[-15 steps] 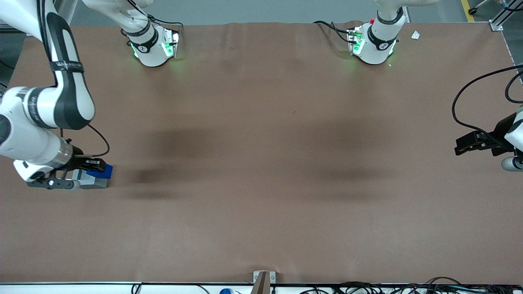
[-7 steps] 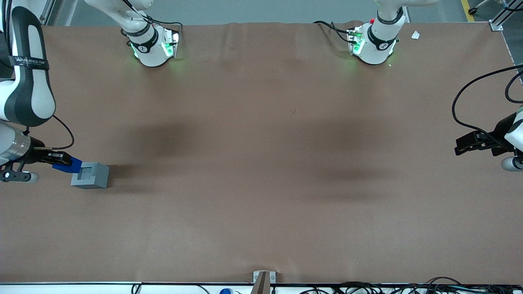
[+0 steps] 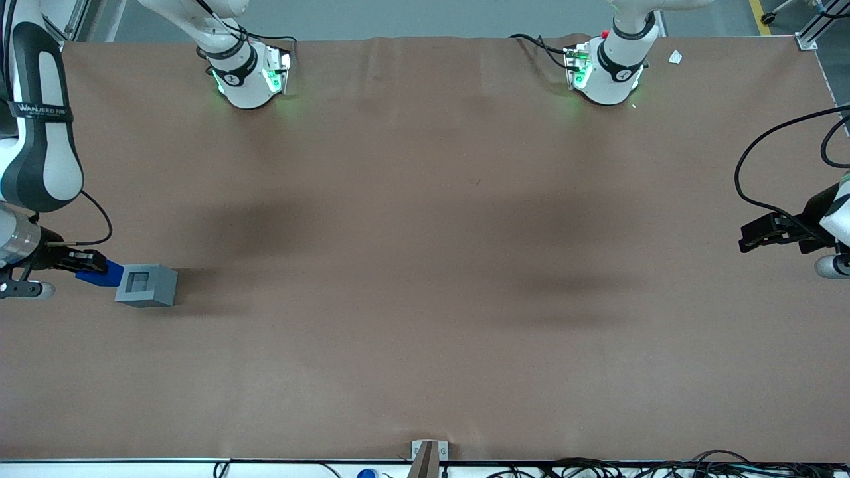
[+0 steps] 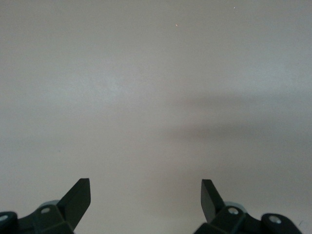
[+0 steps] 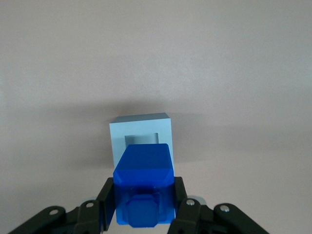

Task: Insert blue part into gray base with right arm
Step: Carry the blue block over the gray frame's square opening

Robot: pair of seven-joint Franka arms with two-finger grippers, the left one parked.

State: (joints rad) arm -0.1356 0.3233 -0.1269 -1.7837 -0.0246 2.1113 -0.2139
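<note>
Right arm's black two-finger hand (image 3: 89,264) at left edge of front view, clamped on small bright blue plastic block (image 5: 143,187), flanks pinched, stud showing. Block raised just beside light gray plastic cube (image 3: 146,285) on brown worktop (image 3: 425,265); recess empty. Likely light, rigid, slick.

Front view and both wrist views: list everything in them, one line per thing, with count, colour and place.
gray base: one, light gray cube with an empty square recess on top, on the table at the working arm's end.
blue part: one, bright blue, held off the table beside the gray base, not in the recess.
table: one, brown cover.
cables: several, black, along the table edge nearest the front camera.
right arm: one, white with dark panels, above its end of the table.
gripper: one, black, shut on the blue part beside the gray base.
</note>
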